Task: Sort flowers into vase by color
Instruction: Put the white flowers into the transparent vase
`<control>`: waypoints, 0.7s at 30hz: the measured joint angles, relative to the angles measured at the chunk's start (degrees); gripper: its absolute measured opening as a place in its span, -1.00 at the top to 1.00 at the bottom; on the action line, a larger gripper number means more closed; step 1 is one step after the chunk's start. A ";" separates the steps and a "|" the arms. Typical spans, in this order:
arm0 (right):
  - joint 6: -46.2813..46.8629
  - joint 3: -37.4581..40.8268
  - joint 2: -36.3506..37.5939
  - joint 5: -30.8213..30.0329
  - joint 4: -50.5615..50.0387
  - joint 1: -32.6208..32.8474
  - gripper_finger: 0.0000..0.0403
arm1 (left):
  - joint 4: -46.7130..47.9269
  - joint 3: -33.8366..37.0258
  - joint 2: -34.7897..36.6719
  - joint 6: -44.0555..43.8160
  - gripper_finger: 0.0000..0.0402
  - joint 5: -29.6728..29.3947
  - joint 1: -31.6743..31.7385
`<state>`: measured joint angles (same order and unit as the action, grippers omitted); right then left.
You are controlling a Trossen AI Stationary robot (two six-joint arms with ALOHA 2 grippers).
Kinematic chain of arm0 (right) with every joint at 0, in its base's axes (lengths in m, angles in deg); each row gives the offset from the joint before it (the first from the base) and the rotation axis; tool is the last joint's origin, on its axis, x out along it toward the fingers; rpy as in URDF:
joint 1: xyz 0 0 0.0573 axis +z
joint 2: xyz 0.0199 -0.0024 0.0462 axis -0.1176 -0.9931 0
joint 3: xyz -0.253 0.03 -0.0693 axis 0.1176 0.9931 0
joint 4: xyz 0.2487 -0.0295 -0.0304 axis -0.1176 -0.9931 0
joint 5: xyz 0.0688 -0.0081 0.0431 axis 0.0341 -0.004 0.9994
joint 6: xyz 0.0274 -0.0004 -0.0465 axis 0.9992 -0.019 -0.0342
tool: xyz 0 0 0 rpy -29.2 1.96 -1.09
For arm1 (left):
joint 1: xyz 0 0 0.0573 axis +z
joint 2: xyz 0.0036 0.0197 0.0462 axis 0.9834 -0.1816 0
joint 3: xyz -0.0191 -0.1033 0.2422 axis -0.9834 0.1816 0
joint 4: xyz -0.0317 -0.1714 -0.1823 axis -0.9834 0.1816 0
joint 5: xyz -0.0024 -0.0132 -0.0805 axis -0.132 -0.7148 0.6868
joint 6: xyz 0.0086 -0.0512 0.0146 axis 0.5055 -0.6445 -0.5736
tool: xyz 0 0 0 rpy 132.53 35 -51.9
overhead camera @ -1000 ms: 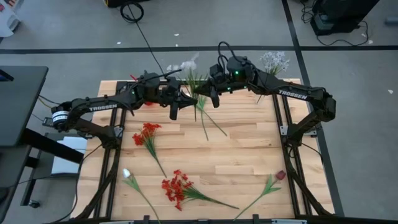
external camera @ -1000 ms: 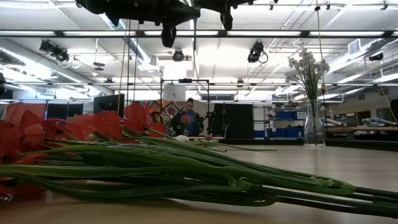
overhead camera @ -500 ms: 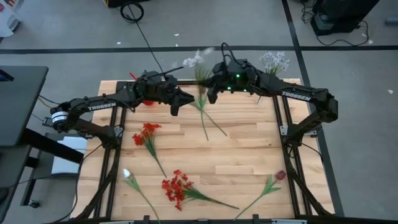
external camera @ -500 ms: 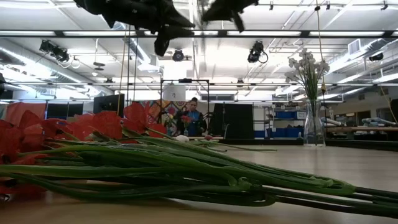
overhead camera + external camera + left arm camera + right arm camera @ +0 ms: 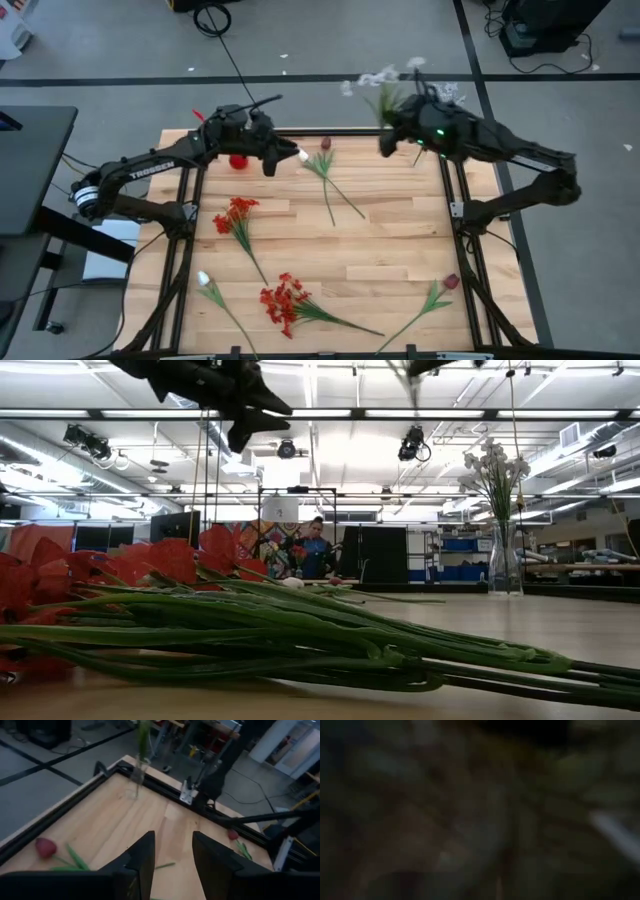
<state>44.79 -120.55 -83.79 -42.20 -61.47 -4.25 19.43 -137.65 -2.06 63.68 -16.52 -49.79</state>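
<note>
Left end effector (image 5: 298,155): over the far left of the worktop (image 5: 400,250), fingers parted, nothing between them; seemingly free for a next pick.
Loose flowers: red clusters (image 5: 236,214), maroon tulip (image 5: 325,145) lying unsorted.
Right end effector (image 5: 384,143): pressed together on a pale sprig (image 5: 378,78), raised near the vase (image 5: 505,560), probably for insertion.

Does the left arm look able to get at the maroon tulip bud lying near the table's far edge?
Probably yes: the left gripper is open, empty, well above the table and left of the maroon tulip bud, the white tulip bud between them in the view; the right gripper carries a pale whitish sprig away.
</note>
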 joint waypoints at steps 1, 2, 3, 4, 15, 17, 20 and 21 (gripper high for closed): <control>0.73 0.84 1.63 -2.39 -1.35 0.63 0.97 | 0.47 0.02 0.35 0.00 0.32 -0.02 0.70; 1.26 1.90 3.22 -5.03 -2.29 1.19 0.97 | 0.56 0.04 0.55 0.00 0.32 -0.02 1.27; 2.08 3.20 4.87 -7.85 -2.95 1.82 0.97 | 0.38 0.04 0.60 -0.02 0.32 -0.02 1.68; 3.06 4.66 6.58 -10.47 -3.53 2.42 0.97 | 0.11 0.04 0.64 -0.04 0.32 -0.04 2.07; 5.47 30.73 20.99 -30.96 9.20 -1.95 0.97 | -1.81 0.06 0.36 0.02 0.32 -2.35 3.25; 3.92 34.07 22.00 -31.14 13.30 -4.46 0.97 | -1.79 0.06 0.36 -0.45 0.32 -3.50 3.49; -0.03 37.96 22.73 -29.79 19.49 -8.01 0.97 | -1.79 0.06 0.36 -0.79 0.32 -4.67 3.86; -1.27 39.06 22.86 -28.76 21.70 -9.24 0.97 | -1.78 0.06 0.33 -0.79 0.32 -5.10 3.88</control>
<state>43.52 -81.50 -60.93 -70.96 -39.77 -13.49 17.65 -137.59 -1.73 62.89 -21.62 -45.92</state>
